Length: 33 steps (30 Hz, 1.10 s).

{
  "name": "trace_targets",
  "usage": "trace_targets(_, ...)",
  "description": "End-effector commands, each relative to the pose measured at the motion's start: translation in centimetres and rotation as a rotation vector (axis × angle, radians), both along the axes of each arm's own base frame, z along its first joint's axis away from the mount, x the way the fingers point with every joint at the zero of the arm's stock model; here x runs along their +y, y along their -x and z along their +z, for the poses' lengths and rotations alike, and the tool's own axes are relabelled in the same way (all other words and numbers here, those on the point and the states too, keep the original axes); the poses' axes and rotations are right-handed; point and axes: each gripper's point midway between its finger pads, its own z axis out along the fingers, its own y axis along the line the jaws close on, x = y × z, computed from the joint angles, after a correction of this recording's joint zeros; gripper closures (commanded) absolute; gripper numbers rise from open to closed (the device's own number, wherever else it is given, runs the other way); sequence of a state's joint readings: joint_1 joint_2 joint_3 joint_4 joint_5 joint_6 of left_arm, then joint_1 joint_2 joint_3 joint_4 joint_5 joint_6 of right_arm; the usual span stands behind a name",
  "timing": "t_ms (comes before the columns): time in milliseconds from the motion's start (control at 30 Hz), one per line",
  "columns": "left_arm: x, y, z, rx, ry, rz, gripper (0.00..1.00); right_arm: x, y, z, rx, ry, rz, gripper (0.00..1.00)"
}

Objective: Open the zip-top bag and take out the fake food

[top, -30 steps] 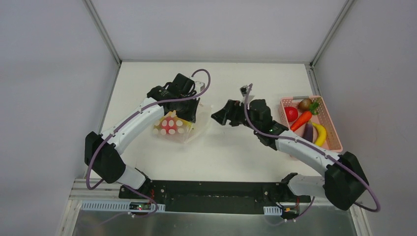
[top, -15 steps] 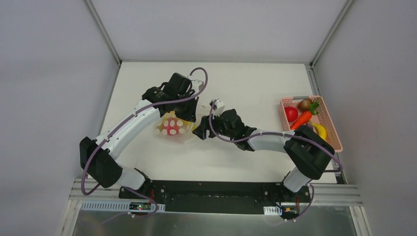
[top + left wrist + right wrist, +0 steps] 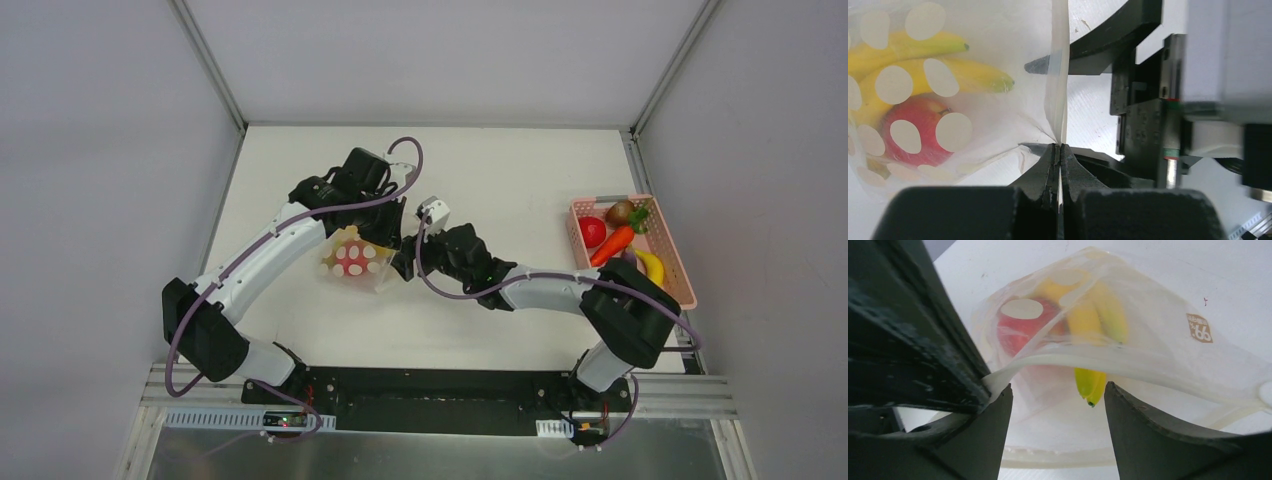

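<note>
One zip-top bag (image 3: 355, 262), clear with white dots, sits on the table (image 3: 500, 170) left of centre, between the two grippers. Inside it: two yellow bananas (image 3: 975, 76) and one red apple (image 3: 922, 114). One small brown sticker (image 3: 1200, 327) is on the film.

Left gripper (image 3: 1060, 152): fingers pressed together, clamping a thin flap of the bag's edge. The film runs straight up from the pinch. Right gripper (image 3: 1057, 390): fingers apart, pointed at the bag's mouth side, with the rim strip and a banana tip seen in the gap. Cannot tell if either finger touches the plastic. The two grippers are close together, right one just beside the bag's right edge in the top view.

One pink basket (image 3: 600, 200) stands at the right edge of the table, well apart from the bag. In it:
- one red tomato (image 3: 592, 231)
- one orange carrot (image 3: 613, 245)
- one brown piece (image 3: 620, 211)
- one banana (image 3: 652, 270)
- one purple eggplant (image 3: 627, 270), partly hidden

The surface is a plain white tabletop. Pale grey walls (image 3: 430, 60) close it in on three sides, with metal frame posts in the two far corners. A black base plate (image 3: 440, 385) holds both arms at the near edge, with a metal rail below it.
</note>
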<state>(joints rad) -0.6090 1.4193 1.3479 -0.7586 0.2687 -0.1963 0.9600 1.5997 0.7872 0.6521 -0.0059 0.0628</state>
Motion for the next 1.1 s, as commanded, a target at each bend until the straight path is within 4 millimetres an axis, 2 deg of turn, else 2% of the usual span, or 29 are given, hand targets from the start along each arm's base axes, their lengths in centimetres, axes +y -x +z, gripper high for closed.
trace_targets(0, -1.3, 0.5, 2.1, -0.014, 0.088, -0.029, 1.00, 1.3, -2.0, 0.9, -0.086, -0.034, -0.029, 0.31)
trace_targets(167, -1.3, 0.6, 2.6, -0.029, 0.101, -0.031, 1.00, 1.9, -2.9, -0.5, -0.094, -0.048, -0.059, 0.34)
trace_targets(500, -1.7, 0.7, 2.2, -0.003, 0.112, -0.040, 1.00, 3.2, -4.5, -3.1, -0.111, -0.026, -0.076, 0.42)
trace_targets(667, -1.9, 0.7, 1.8, 0.006, 0.109, -0.042, 1.00, 3.7, -4.9, -3.6, -0.142, 0.005, -0.062, 0.54)
trace_targets(833, -1.9, 0.5, 1.4, 0.013, 0.098, -0.039, 1.00, 3.4, -5.2, -4.5, -0.148, 0.067, -0.059, 0.73)
trace_targets(1067, -0.8, -0.3, 0.7, -0.010, 0.032, 0.003, 1.00, 1.7, -4.6, -3.3, -0.151, 0.078, -0.083, 1.00)
